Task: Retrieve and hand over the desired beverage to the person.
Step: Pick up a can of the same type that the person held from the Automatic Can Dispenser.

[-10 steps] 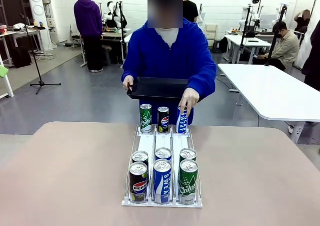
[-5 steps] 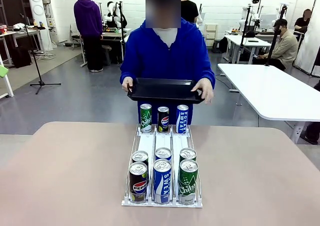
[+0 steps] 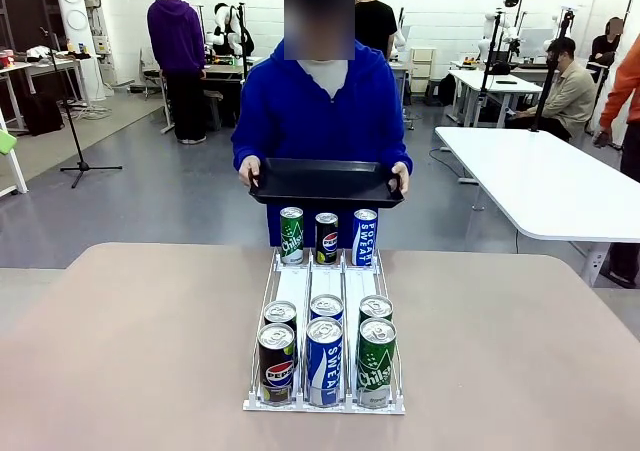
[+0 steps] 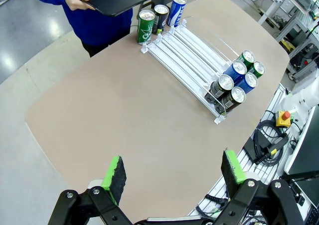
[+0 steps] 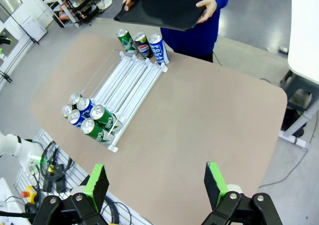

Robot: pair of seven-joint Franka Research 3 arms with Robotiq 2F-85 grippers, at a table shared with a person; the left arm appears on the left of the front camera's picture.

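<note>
While the person holds a black tray, the left pincer and right pincer gape wide, empty.

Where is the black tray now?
In the front view, the person in blue holds the black tray beyond the far edge of the table, just above the three far cans.

Nine aluminium drink cans are counted: three green Chilsung cans, three black Pepsi cans, three blue Pocari Sweat cans. One clear three-lane plastic rack and one black rectangular tray are counted.
</note>
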